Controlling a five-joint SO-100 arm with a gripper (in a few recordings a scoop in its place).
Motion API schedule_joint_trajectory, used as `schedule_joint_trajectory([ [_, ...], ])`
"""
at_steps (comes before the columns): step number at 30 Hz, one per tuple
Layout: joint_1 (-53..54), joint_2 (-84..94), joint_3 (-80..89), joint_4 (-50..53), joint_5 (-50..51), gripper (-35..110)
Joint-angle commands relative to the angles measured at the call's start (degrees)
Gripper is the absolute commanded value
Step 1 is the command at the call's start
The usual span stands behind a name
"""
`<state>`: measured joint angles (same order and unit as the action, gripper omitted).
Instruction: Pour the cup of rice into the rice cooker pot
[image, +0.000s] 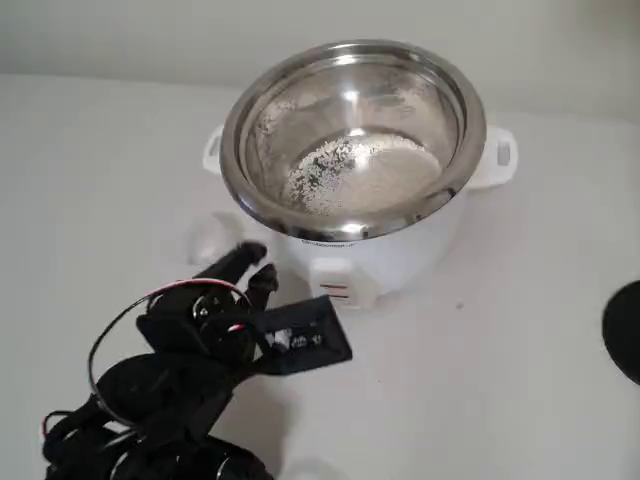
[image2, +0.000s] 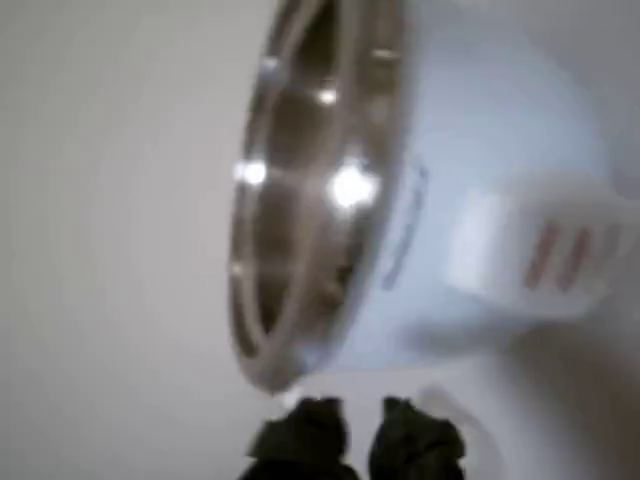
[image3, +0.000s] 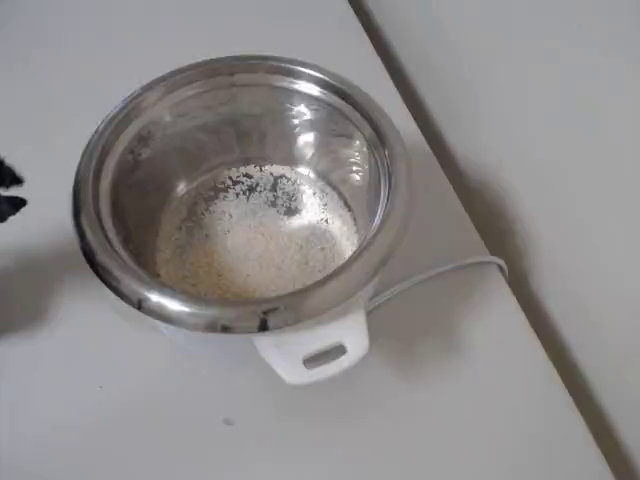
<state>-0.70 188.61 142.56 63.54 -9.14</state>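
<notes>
Pincer (image: 254, 266): near-left on bench (image: 520, 350), jaws slightly apart, gripping nothing.
Cup (image: 214, 238): pale, on bench just beyond fingertips, left of rice cooker pot (image: 352, 130).
Rice (image3: 255, 235): in pot bottom.
Judgement: pour done; withdraw slowly, avoid nudging cup.
</notes>
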Motion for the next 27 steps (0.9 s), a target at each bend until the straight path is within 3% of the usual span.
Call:
schedule_joint_trajectory([
  [1, -1.8, -0.1, -3.5, 6.2, 3.4, 0],
  [7, -1.8, -0.1, 6.0, 11.9, 8.5, 0],
  [16, 1.3, -0.1, 23.6, 2.3, 8.3, 0],
  [27, 0.4, -0.1, 29.8, 1.8, 8.5, 0],
])
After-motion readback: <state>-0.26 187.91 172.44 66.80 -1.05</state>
